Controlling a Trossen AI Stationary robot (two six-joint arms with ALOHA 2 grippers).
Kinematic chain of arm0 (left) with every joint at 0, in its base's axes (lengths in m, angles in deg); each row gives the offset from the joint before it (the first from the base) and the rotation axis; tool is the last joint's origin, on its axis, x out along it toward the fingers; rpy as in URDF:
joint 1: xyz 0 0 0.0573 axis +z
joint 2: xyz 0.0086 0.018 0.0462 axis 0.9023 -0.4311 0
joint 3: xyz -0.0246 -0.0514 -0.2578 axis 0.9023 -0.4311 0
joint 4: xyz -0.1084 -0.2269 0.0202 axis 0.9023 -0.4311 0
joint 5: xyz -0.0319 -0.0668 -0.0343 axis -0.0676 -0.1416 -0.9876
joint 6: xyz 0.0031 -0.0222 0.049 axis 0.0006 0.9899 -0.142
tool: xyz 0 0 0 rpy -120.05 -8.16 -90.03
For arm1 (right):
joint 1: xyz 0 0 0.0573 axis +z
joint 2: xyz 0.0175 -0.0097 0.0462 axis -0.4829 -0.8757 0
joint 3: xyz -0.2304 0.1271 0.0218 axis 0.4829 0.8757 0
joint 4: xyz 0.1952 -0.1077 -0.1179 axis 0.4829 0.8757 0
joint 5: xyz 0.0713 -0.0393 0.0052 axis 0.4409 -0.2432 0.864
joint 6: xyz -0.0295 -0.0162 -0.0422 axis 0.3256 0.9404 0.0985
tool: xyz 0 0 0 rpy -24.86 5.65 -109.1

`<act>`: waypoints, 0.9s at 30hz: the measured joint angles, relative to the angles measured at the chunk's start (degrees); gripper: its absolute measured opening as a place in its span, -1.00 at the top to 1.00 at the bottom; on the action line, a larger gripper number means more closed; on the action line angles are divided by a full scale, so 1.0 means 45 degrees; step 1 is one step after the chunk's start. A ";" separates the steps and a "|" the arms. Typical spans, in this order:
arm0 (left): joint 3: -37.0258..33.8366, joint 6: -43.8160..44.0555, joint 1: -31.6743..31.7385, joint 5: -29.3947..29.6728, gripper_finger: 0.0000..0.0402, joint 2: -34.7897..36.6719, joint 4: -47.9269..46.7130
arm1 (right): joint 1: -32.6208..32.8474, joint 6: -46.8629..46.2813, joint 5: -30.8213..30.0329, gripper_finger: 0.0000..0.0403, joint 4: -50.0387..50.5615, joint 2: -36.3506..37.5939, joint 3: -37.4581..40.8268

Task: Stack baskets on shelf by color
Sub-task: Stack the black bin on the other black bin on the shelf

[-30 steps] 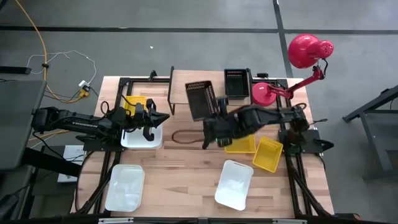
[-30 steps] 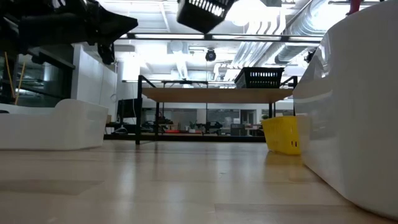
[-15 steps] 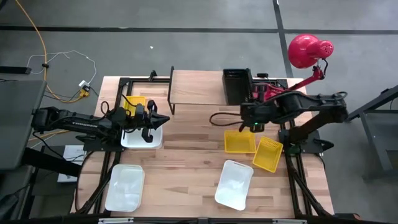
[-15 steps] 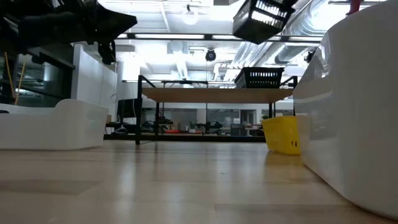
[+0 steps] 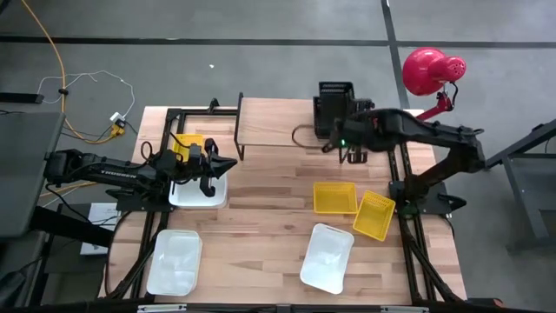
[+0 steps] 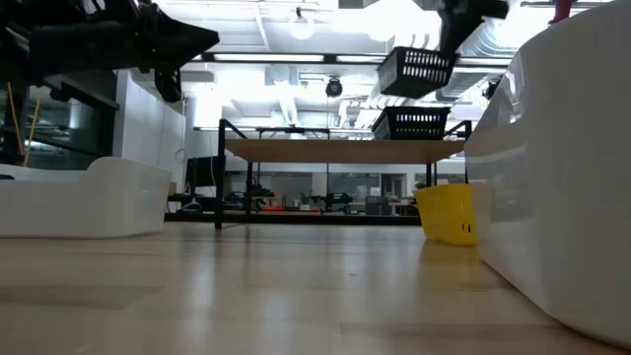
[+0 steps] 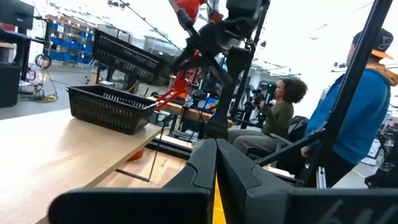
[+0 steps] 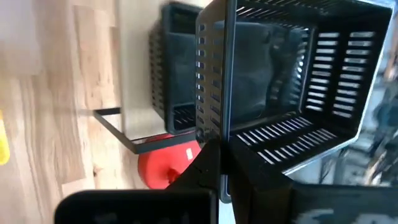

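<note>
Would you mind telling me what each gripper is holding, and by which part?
The right gripper holds a black basket by its rim, above another black basket on the shelf. The left gripper holds nothing.

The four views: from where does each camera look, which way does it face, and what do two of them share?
High: overhead, facing down; both arms, shelf, table.
Low: table height, facing across to the shelf; carried black basket above a resting black basket.
Left wrist: left gripper shut, facing the shelf.
Right wrist: right gripper shut on the carried basket.
Shared: low and right wrist views show both black baskets.
</note>
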 joint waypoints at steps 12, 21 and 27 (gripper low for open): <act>0.0000 0.0188 0.0000 -0.0073 1.00 0.0000 -0.0186 | -0.0998 0.0623 0.0795 1.00 -0.1042 -0.0983 0.0000; 0.0000 0.0191 0.0000 -0.0118 1.00 0.0002 -0.0181 | -0.1403 0.0588 0.0841 1.00 -0.0404 -0.1333 0.0000; 0.0000 0.0192 0.0000 -0.0115 1.00 0.0000 -0.0176 | -0.1403 0.0626 0.1743 1.00 -0.0368 -0.1333 0.0000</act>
